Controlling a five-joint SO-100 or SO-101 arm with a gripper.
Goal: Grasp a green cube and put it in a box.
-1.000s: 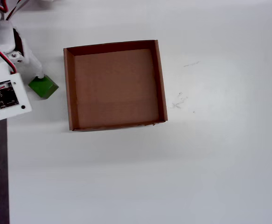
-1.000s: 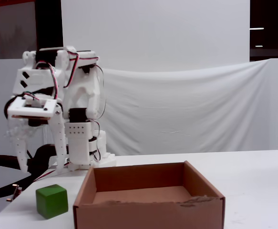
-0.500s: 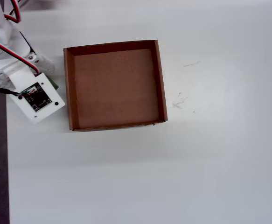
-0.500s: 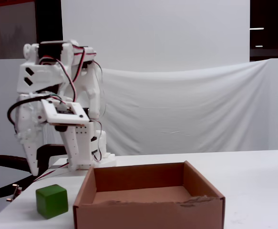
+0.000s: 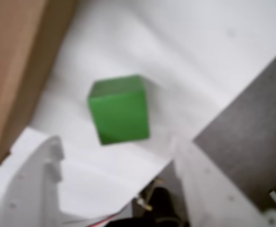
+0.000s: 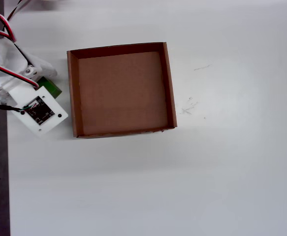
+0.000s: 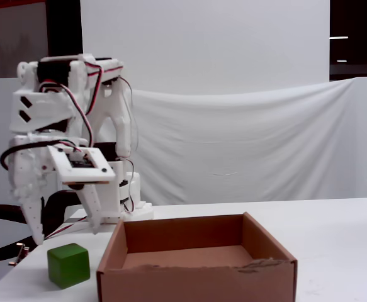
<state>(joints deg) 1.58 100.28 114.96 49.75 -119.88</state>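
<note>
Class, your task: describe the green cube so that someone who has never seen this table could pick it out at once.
Start at the box, the big shallow brown cardboard tray on the white table. In the fixed view, look just beyond its left wall, under the open claw of the white arm: the green cube sits there on the table, outside the tray. It is the only bright green thing, small and solid.

The green cube (image 7: 68, 265) looks matt and smooth, the box (image 7: 196, 263) is dull brown cardboard with a ragged front edge, the claw (image 7: 65, 234) is white plastic, and the worktop (image 6: 182, 187) is smooth white.
</note>
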